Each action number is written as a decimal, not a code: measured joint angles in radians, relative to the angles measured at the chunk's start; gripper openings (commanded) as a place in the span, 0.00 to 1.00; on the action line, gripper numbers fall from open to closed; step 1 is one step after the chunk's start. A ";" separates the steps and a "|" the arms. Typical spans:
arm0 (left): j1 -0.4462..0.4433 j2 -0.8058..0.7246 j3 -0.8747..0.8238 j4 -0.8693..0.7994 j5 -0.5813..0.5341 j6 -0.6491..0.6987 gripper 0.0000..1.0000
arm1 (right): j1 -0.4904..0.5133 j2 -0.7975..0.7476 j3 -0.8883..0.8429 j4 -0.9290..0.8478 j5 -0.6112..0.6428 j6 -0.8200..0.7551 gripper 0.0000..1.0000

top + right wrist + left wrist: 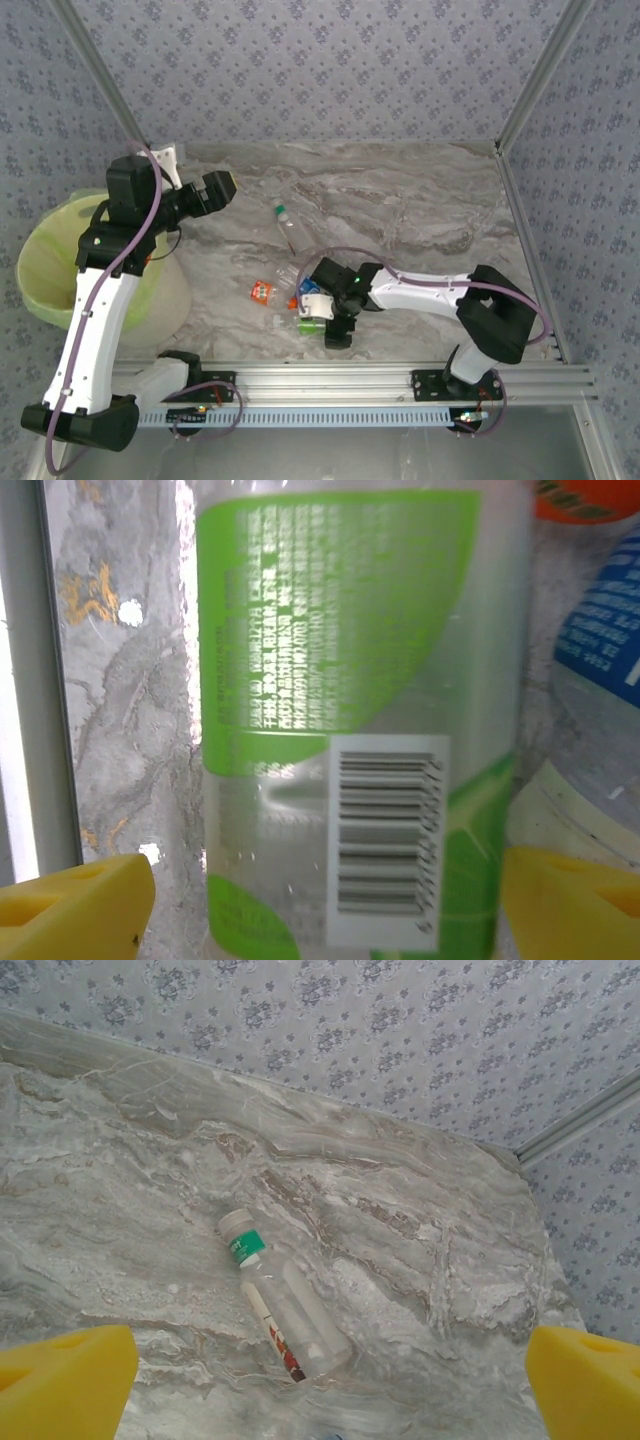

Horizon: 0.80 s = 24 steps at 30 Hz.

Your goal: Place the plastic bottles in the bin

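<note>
Your rt pincer has its jaws apart, straddling the green-label bottle at front-centre of the table. It's packed in beside a blue-label bottle, w/ an orange bottle nearby. It looks empty, so prob. light, thin-walled and slick. Take it mid-body across the label and squeeze gently, or it'll dent and squirt out. Your lft pincer is wide apart, holding nothing, near the bin. Another bottle lies alone further back.
</note>
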 measured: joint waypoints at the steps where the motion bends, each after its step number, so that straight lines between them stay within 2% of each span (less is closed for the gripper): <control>1: 0.000 0.000 -0.002 0.000 -0.003 0.000 0.99 | 0.003 0.010 0.001 0.000 0.000 -0.007 0.89; 6: 0.000 0.000 -0.003 0.000 -0.011 0.000 0.99 | 0.018 0.051 0.003 0.022 0.018 -0.026 0.83; 9: 0.000 0.000 -0.004 0.000 -0.012 0.000 0.99 | 0.023 0.052 0.003 0.044 0.038 -0.032 0.71; 18: 0.000 0.002 -0.013 0.004 -0.018 0.003 0.99 | 0.026 0.045 0.003 0.058 0.060 -0.034 0.56; 24: 0.000 0.002 -0.024 0.004 -0.019 0.003 0.99 | 0.027 0.003 0.003 0.051 0.060 -0.032 0.53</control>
